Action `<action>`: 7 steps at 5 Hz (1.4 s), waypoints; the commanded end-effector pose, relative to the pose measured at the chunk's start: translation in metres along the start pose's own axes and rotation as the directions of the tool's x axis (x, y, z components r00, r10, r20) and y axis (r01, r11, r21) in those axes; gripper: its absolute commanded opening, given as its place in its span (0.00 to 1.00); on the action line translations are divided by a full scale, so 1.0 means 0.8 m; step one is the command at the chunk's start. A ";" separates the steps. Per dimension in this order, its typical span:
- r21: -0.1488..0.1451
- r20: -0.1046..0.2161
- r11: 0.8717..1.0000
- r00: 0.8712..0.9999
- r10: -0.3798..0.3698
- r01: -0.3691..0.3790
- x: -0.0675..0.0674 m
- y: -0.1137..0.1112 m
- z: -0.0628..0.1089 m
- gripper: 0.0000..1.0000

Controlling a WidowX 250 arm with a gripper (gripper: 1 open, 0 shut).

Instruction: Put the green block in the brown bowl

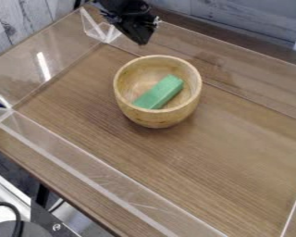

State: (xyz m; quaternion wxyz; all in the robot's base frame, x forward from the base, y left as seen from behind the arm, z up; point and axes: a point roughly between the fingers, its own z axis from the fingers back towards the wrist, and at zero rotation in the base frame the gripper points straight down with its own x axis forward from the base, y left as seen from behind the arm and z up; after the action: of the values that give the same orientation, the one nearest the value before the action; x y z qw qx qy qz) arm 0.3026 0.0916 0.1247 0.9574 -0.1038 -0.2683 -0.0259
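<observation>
**Green block in the bowl, my pincer apart from it**

Camera view: the green block (161, 92) lies tilted inside the brown bowl (129, 101), mid-worktop (176, 167). My pincer (141, 35) hangs near the far edge, clear of the bowl, holding nothing; whether its jaws are parted I cannot tell.

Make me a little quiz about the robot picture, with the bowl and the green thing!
1. True or false: the green block lies inside the brown bowl.
2. Where is the gripper? A) inside the bowl B) above the bowl's far rim, near the top of the picture C) at the near edge of the table
3. Fill in: the bowl stands on a wooden ____.

Key: 1. true. 2. B. 3. table.
</observation>
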 end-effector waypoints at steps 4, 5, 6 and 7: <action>0.109 0.024 0.993 0.998 0.050 -0.052 0.022 0.031 -0.033 0.00; 0.115 -0.006 0.993 1.000 0.030 -0.029 0.012 0.033 -0.048 0.00; 0.119 -0.032 0.993 0.999 0.016 -0.012 0.005 0.037 -0.060 0.00; 0.124 -0.055 0.992 0.999 -0.002 0.009 0.001 0.039 -0.065 1.00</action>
State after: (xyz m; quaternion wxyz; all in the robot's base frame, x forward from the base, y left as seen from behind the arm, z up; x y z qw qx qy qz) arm 0.3274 0.1100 0.0660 0.9720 -0.0494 -0.2295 -0.0078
